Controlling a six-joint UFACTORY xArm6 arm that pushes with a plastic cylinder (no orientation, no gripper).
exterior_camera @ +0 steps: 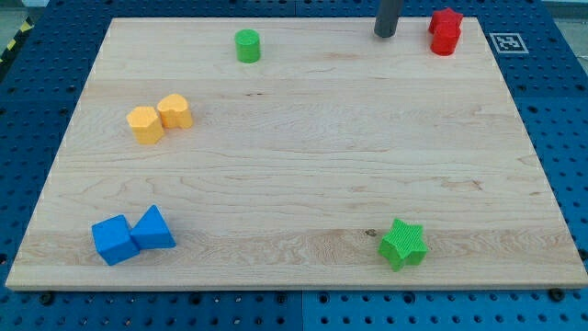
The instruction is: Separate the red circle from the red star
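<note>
Nearest the camera, at about 5 o'clock on the tabletop (294, 184), sits the green star (403, 243); at 7 o'clock the blue cube (114, 239) and a blue wedge-like block (153, 228) touch each other. Around 9 to 10 o'clock the two yellow blocks (159, 118) stand side by side, touching, and a green cylinder (247, 45) stands alone near 11 o'clock

Both task pieces are at 1 o'clock, hard in the far corner: the red circle (445, 42) and the red star (446, 20) are pressed together, one just behind the other, and which of them is which is hard to make out at this range. My tip (385, 35) rests on the wood just to their 9 o'clock side, apart from them, not touching. No pincer is fitted, so there is nothing to report as apart or together

Judged from this, the separation has not begun; the approach is in hand. Next, the tip needs to find the seam between the two reds and push one piece toward 6 or 7 o'clock into the bare middle, since the edges at 12 and 3 o'clock leave no room
</note>
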